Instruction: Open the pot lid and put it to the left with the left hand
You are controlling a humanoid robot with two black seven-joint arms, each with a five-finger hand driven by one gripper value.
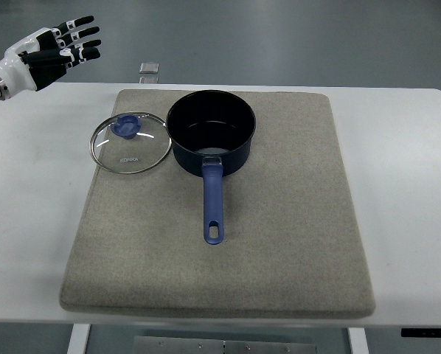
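Already off the pot, the lid (130,143) lies flat on the mat, left of centre in the upper half of the frame. Round clear glass, thin metal rim, blue knob (127,126) sitting toward its upper edge, small print on the glass too small to read. Its right edge sits just beside the pot wall, maybe touching, can't tell. Pot (211,133) is dark blue, open, upright, with dark inside; its long blue handle (213,201) points down toward the bottom of the frame, with a hanging hole at the end. Both rest on a grey-beige felt mat (287,221) covering most of a white table (405,147). Left hand (58,46) in upper left corner, well apart from the lid, off the table edge, fingers spread and straight, holding nothing. Small grey square object (150,68) at the table's top edge.
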